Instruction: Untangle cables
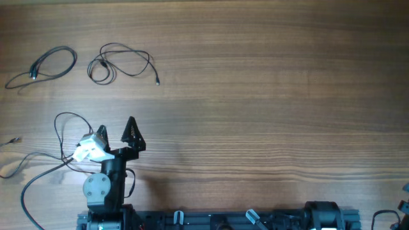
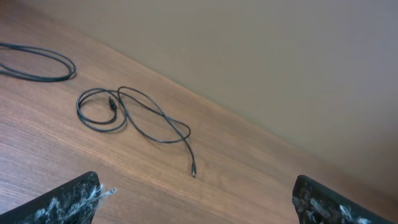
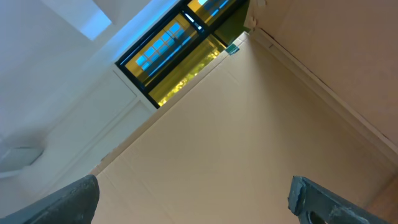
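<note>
Two separate thin black cables lie at the far left of the table. One is a long loop (image 1: 54,64). The other (image 1: 119,62) has a small coil and a free plug end (image 1: 157,82). Both show in the left wrist view, the coiled cable (image 2: 127,112) ahead and the long loop (image 2: 37,62) at upper left. A third thin wire loop (image 1: 64,124) lies beside the left arm. My left gripper (image 1: 117,131) is open and empty. My right gripper (image 3: 196,199) is open, empty and points up at a wall.
The right arm (image 1: 323,214) is folded at the front right edge. A thicker black cord (image 1: 25,188) curves off the left arm's base at the front left. A small plug end (image 1: 13,140) lies at the left edge.
</note>
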